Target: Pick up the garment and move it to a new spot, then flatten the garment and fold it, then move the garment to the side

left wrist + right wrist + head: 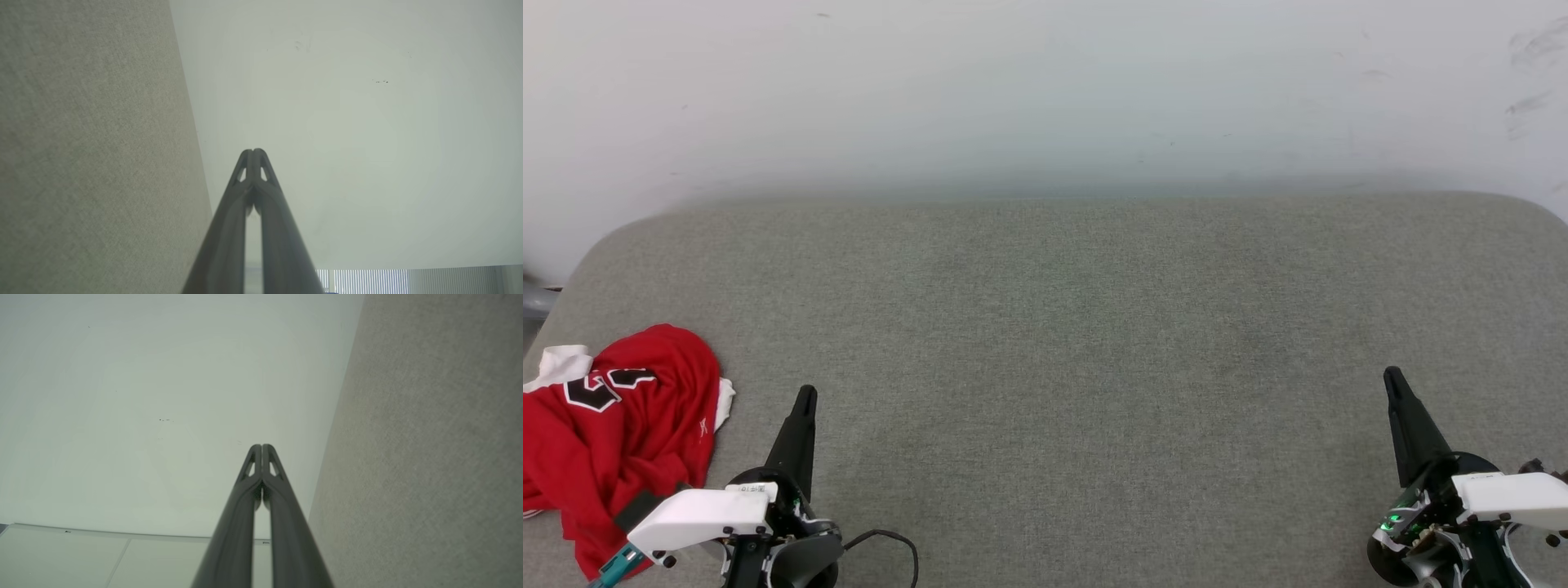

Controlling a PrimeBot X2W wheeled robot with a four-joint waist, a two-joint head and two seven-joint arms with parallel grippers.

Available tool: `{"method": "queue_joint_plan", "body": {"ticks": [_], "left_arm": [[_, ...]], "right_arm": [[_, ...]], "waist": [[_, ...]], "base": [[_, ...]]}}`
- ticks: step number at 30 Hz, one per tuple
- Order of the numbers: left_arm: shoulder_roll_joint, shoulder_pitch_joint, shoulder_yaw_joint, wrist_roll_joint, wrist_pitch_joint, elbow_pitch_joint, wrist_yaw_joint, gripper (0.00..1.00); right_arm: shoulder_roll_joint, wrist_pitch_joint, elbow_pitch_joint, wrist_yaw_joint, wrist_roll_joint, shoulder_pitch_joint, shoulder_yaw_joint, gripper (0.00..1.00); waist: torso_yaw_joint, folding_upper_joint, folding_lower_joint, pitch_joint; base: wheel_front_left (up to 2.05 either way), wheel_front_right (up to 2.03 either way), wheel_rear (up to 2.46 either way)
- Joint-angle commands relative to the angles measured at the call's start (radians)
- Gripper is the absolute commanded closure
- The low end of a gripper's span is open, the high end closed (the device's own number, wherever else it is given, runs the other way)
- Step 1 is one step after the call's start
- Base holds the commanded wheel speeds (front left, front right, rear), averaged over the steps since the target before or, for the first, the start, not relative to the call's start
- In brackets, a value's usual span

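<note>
The garment (621, 433), a red shirt with white sleeve parts and black white-edged lettering, lies crumpled at the near left corner of the grey fabric surface (1062, 343). My left gripper (805, 394) is shut and empty just right of the garment, its tips apart from the cloth. At the near right, my right gripper (1392, 374) is shut and empty, far from the garment. In the left wrist view the left gripper (253, 152) has its tips pressed together, pointing at the pale wall. Likewise, the right wrist view shows the right gripper (261, 446) with tips together.
A pale wall (1045, 90) rises behind the surface's far edge. The surface has rounded far corners. A black cable (890, 543) loops by my left wrist. A grey object (535, 298) shows past the left edge.
</note>
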Motion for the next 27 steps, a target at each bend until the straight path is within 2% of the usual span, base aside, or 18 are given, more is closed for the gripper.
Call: {"method": "queue_joint_plan", "body": {"ticks": [1, 27], "left_arm": [[-0.001, -0.007, 0.001, -0.001, 0.002, 0.0, -0.003, 1.0], [-0.001, -0.007, 0.001, -0.001, 0.002, 0.0, -0.003, 1.0]], "right_arm": [[0.003, 0.0, 0.001, 0.0, 0.004, -0.012, 0.0, 1.0], [0.003, 0.0, 0.001, 0.0, 0.004, -0.012, 0.0, 1.0]], "waist": [[0.0, -0.0001, 0.0, 0.0], [0.0, -0.0001, 0.0, 0.0]], "base": [[0.0, 0.0, 0.0], [0.0, 0.0, 0.0]]}}
